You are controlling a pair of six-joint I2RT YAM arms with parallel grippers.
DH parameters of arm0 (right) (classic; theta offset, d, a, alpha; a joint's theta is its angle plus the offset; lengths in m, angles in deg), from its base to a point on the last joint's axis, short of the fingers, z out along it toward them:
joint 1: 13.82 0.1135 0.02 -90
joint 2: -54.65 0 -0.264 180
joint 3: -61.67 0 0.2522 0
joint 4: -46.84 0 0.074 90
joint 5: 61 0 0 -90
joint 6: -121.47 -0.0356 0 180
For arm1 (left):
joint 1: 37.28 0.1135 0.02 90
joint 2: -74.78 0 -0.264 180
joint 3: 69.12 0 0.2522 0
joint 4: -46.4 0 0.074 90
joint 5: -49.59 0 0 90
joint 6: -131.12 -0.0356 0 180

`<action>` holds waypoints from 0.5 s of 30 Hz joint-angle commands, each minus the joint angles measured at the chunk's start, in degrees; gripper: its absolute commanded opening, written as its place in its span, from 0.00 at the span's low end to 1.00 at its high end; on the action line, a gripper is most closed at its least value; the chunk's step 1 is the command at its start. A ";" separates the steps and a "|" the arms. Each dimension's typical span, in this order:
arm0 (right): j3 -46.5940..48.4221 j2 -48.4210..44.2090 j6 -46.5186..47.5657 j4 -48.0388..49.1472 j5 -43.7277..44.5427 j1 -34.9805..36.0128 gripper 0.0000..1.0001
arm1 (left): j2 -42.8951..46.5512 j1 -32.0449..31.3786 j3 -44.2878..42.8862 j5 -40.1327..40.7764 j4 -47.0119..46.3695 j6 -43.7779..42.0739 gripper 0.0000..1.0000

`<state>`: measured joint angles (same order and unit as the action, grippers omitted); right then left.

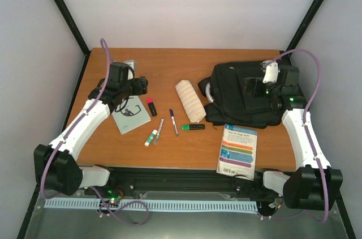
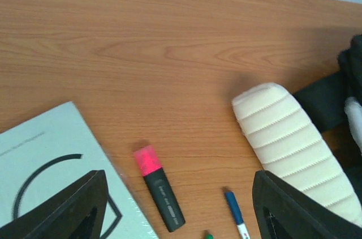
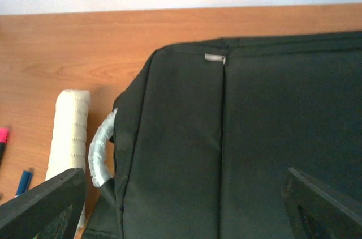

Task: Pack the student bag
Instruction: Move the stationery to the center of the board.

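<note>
The student bag [image 1: 235, 98], a black soft backpack with a curved grey handle [image 1: 210, 93], lies flat at the right of the table. My right gripper [image 1: 252, 87] hovers over it, open and empty; in the right wrist view the bag [image 3: 226, 148] fills the space between the wide-apart jaws of that gripper [image 3: 184, 199]. My left gripper [image 1: 141, 85] hangs open over the left side. In its wrist view the gripper [image 2: 180, 208] has a pink highlighter [image 2: 158, 187] lying on the wood between its fingers, untouched.
A white ribbed roll [image 1: 190, 101] lies left of the bag. A pale notebook [image 1: 130, 115], blue pen [image 1: 173, 121], second pen [image 1: 160, 128], glue stick [image 1: 150, 137] and green highlighter [image 1: 193, 127] lie on the table [image 1: 169, 63]. A colourful booklet [image 1: 237, 151] sits near the front edge.
</note>
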<state>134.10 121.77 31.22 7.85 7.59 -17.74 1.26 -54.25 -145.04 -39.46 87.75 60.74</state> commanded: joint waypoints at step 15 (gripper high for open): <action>-8.61 -1.83 11.80 1.42 -2.95 1.95 1.00 | -16.11 -15.65 -14.38 -5.01 1.35 4.21 0.75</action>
<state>126.50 121.39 39.59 8.64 6.55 -16.30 -10.93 -65.92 -153.03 -45.20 87.47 63.21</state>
